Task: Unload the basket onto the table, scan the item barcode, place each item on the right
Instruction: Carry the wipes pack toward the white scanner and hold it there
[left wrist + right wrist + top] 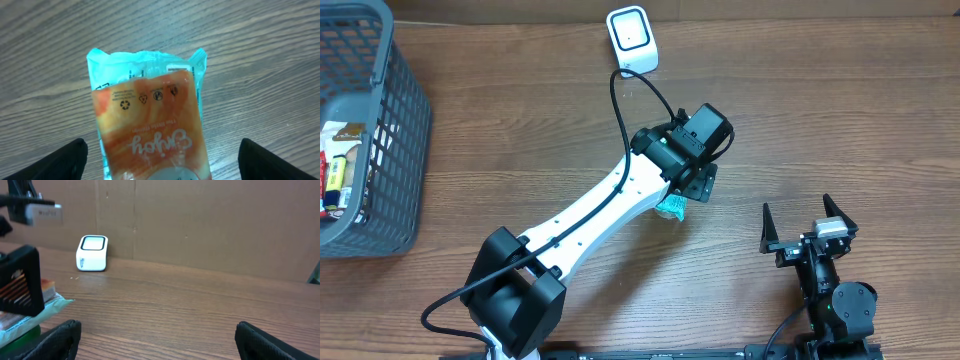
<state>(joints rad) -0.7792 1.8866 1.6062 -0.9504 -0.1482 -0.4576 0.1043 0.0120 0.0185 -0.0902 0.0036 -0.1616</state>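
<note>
Here's the left arm stretched out from the near-left corner to the middle of the bench (pixel 840 110), and its left pincer (pixel 161 152) hangs right over the snack packet (pixel 150 115). From the wrist view you get it plainly: an orange wrapper with teal crimped ends, recycling marks and the word "Enjoy" printed across it, lying on top of a green object. The two black fingers (pixel 70 160) stand wide on either side of the packet, clear wood showing between each one and the wrapper, so that pincer is released and grasping nothing. No barcode can be made out on the face that shows. From overhead only a teal corner of the packet peeks out from under the wrist. Beyond it, at the far edge of the bench, sits the white scanner (pixel 632 38) with its dark-rimmed window, well apart from the packet. Over on the near right, the right pincer (pixel 797 203) is parked with its fingers spread, released and empty; its own camera looks across bare wood to the scanner and a brown cardboard wall (pixel 210 225). Far left, a grey mesh basket (pixel 405 120) holds a few packaged goods.
</note>
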